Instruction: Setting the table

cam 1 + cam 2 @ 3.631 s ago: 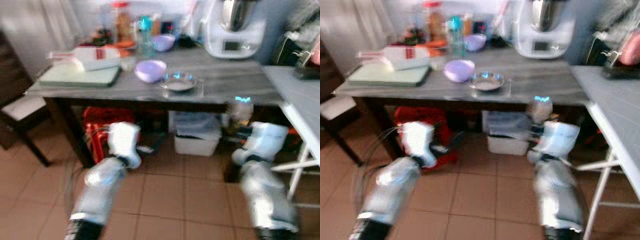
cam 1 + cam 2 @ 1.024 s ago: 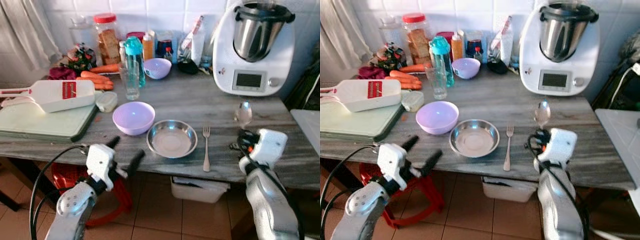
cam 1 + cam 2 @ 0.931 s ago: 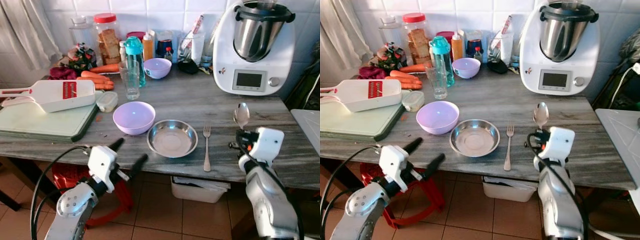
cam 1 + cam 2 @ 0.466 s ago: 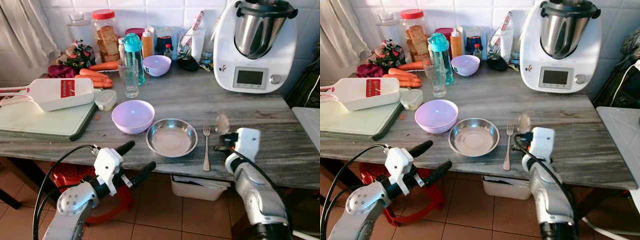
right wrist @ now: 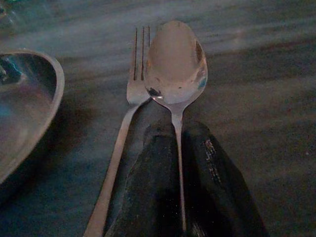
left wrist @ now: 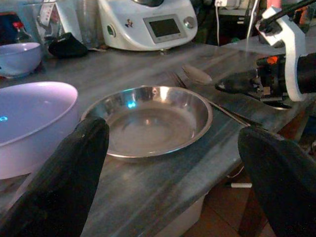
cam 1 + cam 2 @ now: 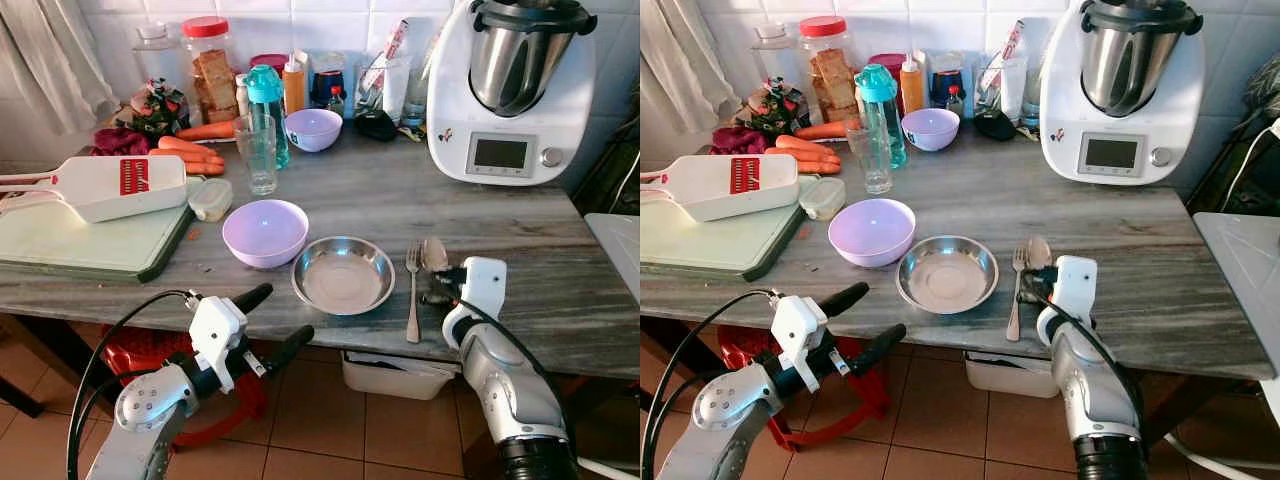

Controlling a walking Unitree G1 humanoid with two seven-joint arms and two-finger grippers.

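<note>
RISK: spoon (image 5: 175,64) may knock the fork (image 5: 129,103) askew on release, its bowl sits against the tines | right gripper (image 5: 178,163) fingers pinch spoon handle, low over worktop (image 7: 520,215) | left gripper (image 7: 262,322) spread wide, holding nothing | steel dish (image 7: 343,275), lilac bowl (image 7: 265,230): both look empty

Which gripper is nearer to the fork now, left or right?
Right. The right gripper, holding the spoon, sits just beside the fork; the left gripper hangs above the table edge.
</note>
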